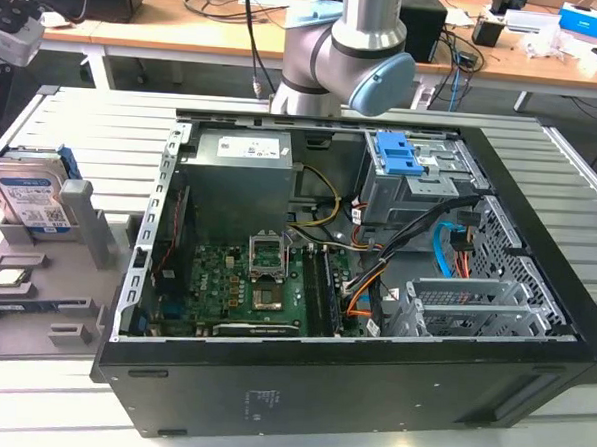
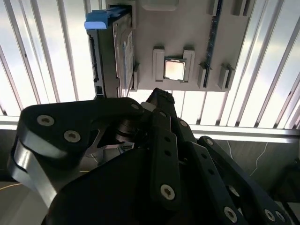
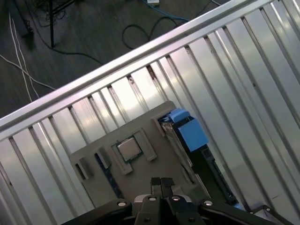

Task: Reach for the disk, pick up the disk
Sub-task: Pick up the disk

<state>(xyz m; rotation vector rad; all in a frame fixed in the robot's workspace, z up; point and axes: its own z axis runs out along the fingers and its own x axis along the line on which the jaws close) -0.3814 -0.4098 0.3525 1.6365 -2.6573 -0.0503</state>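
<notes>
Reaching, nothing grasped
Left of the open black computer case point(image 1: 370, 387) in the exterior view, a grey plastic holder point(image 1: 92, 238) carries the silver blue-railed disk point(image 1: 29, 197) on edge; the black gripper point(image 3: 161, 180), jaws pressed together and empty, hangs offset to one side of the disk's long axis

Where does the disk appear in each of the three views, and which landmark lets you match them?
Exterior view: the disk stands upright in the grey holder at the exterior view's left, outside the computer case.
Second wrist view: the disk sits edge-on in the holder's end slot.
First wrist view: the disk, blue rail showing, lines the holder's edge.
Shared landmark: the square silver chip seated in the holder.
</notes>
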